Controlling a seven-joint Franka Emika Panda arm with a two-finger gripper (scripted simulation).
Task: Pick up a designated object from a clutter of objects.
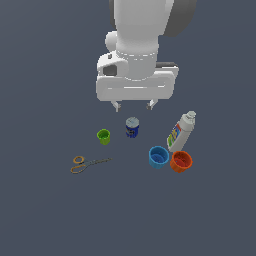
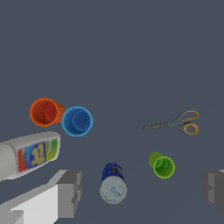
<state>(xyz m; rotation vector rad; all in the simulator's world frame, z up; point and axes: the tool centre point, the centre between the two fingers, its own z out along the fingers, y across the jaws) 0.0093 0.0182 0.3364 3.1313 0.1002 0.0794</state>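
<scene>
The designated object, a small orange-red cup [image 1: 181,161] [image 2: 45,112], stands upright at the exterior view's right, touching or nearly touching the blue cup [image 1: 158,157] [image 2: 77,120]. My gripper [image 1: 133,105] [image 2: 142,189] hangs open above the clutter, over the ground just behind the blue can [image 1: 132,127] [image 2: 113,183], well away from the orange-red cup. Nothing is between its fingers [image 2: 70,192].
A white bottle with a colourful label [image 1: 180,131] [image 2: 27,153] stands behind the two cups. A green cup [image 1: 103,136] [image 2: 162,165] stands to the can's left in the exterior view. Orange-handled scissors [image 1: 85,163] [image 2: 179,123] lie further left, nearer the front.
</scene>
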